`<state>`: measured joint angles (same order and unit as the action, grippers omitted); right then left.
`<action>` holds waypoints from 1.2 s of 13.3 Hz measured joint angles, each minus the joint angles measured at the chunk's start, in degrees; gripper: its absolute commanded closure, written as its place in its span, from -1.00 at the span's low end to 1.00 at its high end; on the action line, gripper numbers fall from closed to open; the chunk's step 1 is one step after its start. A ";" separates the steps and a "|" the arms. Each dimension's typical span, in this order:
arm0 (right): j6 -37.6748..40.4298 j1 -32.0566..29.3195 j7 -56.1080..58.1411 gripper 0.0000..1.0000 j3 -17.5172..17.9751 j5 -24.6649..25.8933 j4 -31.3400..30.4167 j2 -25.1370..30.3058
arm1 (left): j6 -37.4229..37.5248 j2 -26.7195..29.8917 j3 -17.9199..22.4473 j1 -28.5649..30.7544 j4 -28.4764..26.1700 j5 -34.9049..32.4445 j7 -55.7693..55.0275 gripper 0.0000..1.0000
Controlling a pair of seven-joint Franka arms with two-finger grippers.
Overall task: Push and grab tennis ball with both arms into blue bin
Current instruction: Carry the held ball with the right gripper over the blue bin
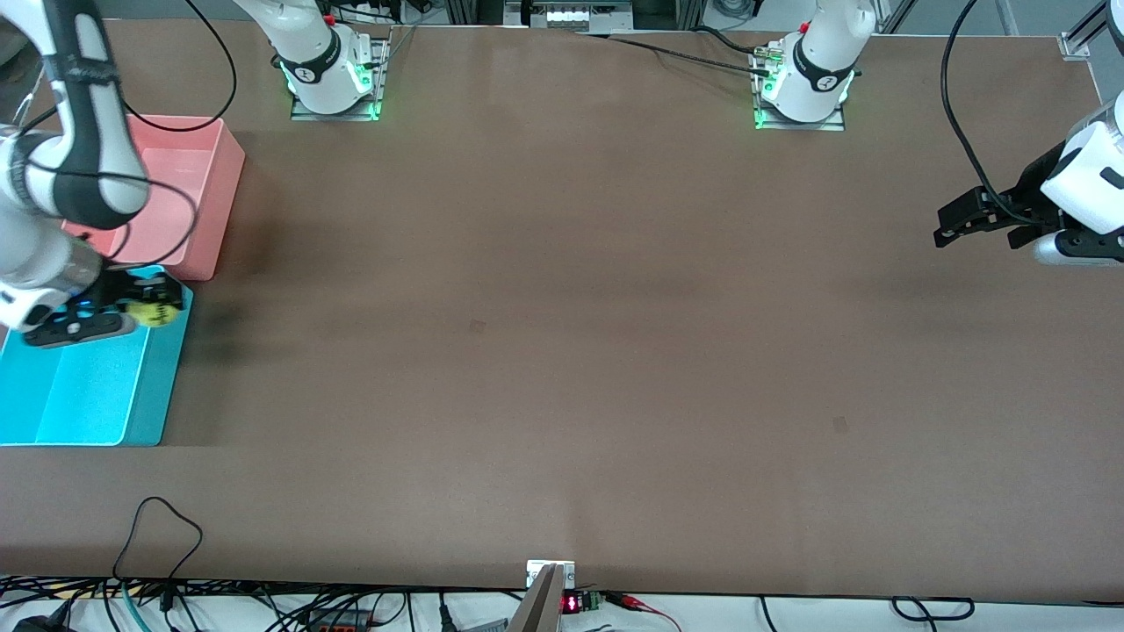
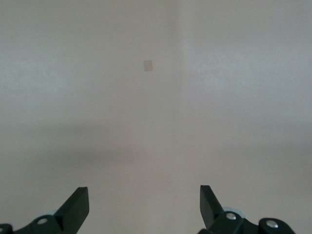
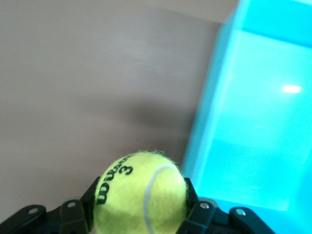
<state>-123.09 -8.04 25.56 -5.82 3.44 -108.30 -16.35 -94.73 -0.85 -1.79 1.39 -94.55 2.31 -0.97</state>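
Blue bin (image 1: 132, 412) at right arm's table end, fuzzy yellow-green tennis ball (image 1: 155, 312) clamped in right gripper (image 1: 151, 303) over its rim corner, pink tub (image 1: 198, 189) beside, left gripper (image 1: 953, 230) parted wide, empty, over bare tabletop (image 1: 562, 351).

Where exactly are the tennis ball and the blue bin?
tennis ball (image 3: 141, 192): right wrist view, its fuzzy face beside the logo.
blue bin (image 1: 156, 386): front view, its outer side wall.
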 measured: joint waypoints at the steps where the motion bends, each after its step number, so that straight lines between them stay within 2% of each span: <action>1: 0.10 -1.93 2.68 1.00 -0.56 0.38 2.12 -2.15 | 0.02 0.00 -0.10 -0.01 0.01 0.00 0.00 -1.00; 6: 0.13 -9.85 9.07 0.98 -1.13 2.43 7.18 -9.99 | 0.23 0.00 -0.26 0.20 0.01 0.00 -0.04 -1.00; 10: -0.88 -11.71 9.25 0.92 -1.14 2.82 7.26 -14.73 | 0.23 0.00 -0.18 0.26 0.03 0.00 -0.04 -1.00; 13: -2.01 -12.32 9.25 0.03 -1.14 2.82 6.88 -17.97 | 0.23 0.00 -0.16 0.26 0.04 0.00 -0.04 -1.00; 14: -3.01 -12.42 9.25 -0.37 -1.15 2.82 6.74 -18.77 | 0.23 0.00 -0.15 0.28 0.04 0.00 -0.04 -1.00; 15: -3.95 -12.46 9.25 -0.58 -1.14 2.82 6.72 -19.32 | 0.23 0.00 -0.15 0.28 0.04 0.00 -0.04 -1.00; 16: -4.37 -12.47 9.25 -1.00 -1.14 2.82 6.72 -19.47 | 0.23 0.00 -0.16 0.28 0.04 0.00 -0.04 -1.00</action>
<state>-127.46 -20.50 34.81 -6.96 6.26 -101.58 -35.83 -94.50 -0.85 -1.95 1.68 -94.51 2.31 -1.01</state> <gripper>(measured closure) 0.313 0.000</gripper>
